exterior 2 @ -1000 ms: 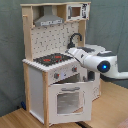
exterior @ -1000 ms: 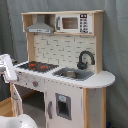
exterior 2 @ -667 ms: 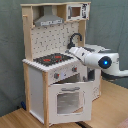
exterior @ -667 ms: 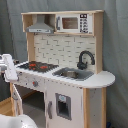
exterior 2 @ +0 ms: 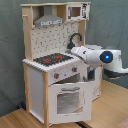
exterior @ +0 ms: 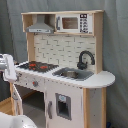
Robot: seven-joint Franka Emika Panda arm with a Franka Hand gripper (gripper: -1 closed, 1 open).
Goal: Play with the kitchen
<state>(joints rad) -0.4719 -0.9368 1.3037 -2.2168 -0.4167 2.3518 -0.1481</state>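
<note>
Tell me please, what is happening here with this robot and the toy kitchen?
A white robot arm reaches in at the front of a toy kitchen, near the stovetop. Its gripper is open and holds nothing. In the second exterior view the oven door looks slightly ajar. The stovetop appears bare, and nothing seems to lie in the sink.

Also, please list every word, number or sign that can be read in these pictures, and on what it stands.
None can be read.
Microwave keypad on the kitchen: marks too blurred to read.
Knobs below the stovetop: no legible marks.
Arm: a blue dot, no text.
</note>
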